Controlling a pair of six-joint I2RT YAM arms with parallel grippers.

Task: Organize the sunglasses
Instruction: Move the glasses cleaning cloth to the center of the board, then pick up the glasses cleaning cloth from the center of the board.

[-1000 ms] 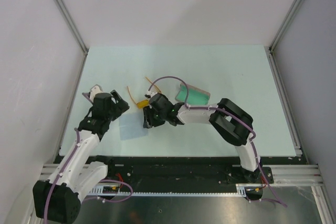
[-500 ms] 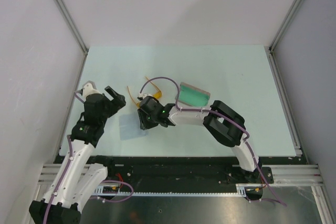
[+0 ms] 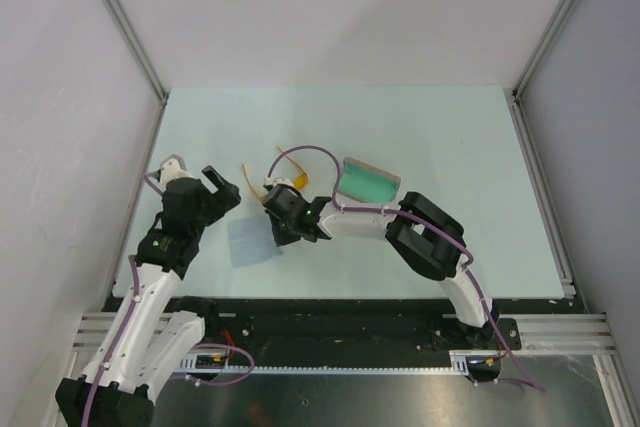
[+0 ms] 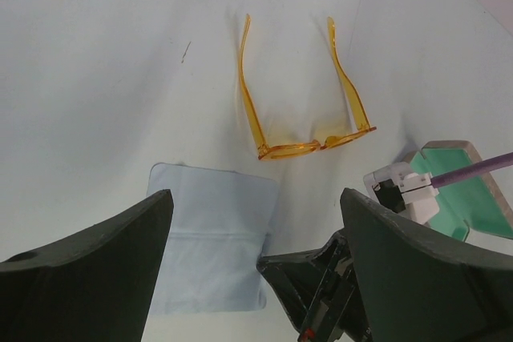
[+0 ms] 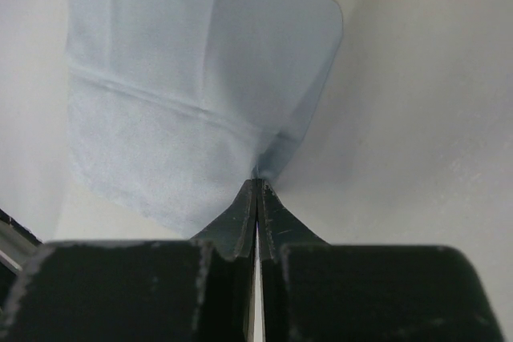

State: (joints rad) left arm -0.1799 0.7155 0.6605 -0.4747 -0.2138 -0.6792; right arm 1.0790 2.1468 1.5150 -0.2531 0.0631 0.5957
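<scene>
**Sunglasses at rest while the cloth is pinched**

Left wrist view: the sunglasses (image 4: 309, 147) lie unfolded on the pale surface (image 4: 104, 62), lenses down, just beyond a light blue cloth (image 4: 210, 250) and beside the open, teal-lined case (image 4: 469, 190); the left claw (image 4: 256, 198) hangs spread wide and holds nothing. Right wrist view: the right claw (image 5: 256, 188) is pinched tight on the cloth's edge. Top view: the sunglasses sit between the left claw and the case, partly hidden by the right wrist.
</scene>
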